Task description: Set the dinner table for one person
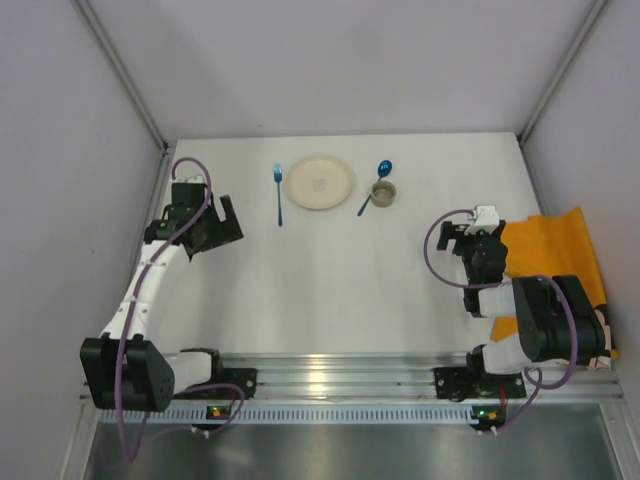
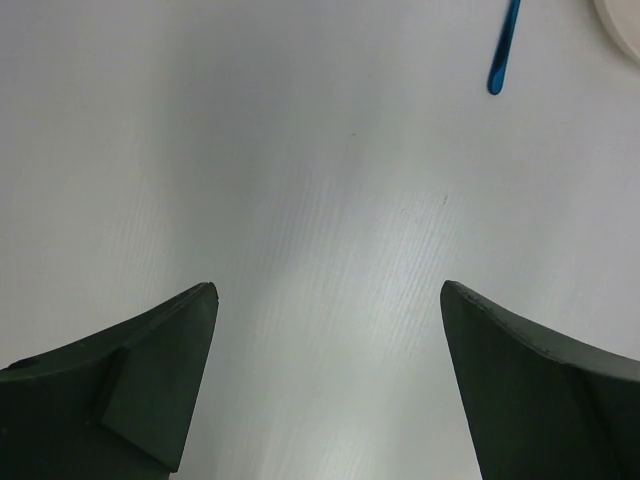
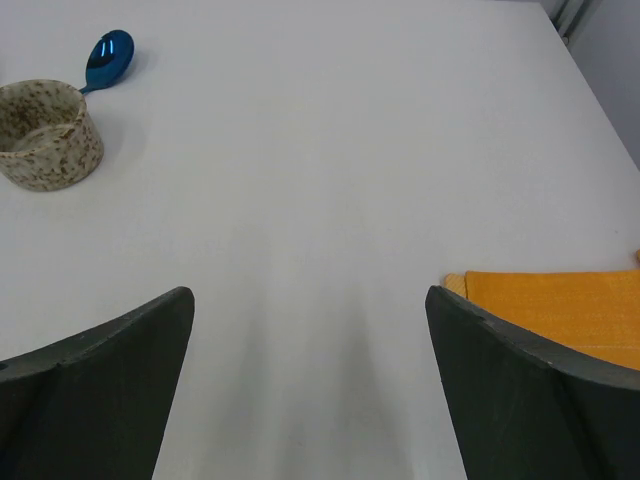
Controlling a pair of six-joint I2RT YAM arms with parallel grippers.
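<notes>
Dinner table (image 1: 330, 300): white top lying beneath both claws. Left gripper (image 2: 330, 290), jaws spread wide and empty, hangs over bare tabletop left of the plate (image 1: 319, 181). Right gripper (image 3: 310, 295), equally wide and empty, hangs right of the plate.

The left arm (image 1: 135, 295) shows slim white links, the right arm (image 1: 545, 320) bulky black joints; both trail purple cables (image 1: 428, 248), with dark wedge-shaped gripper fingers (image 2: 130, 390).
</notes>
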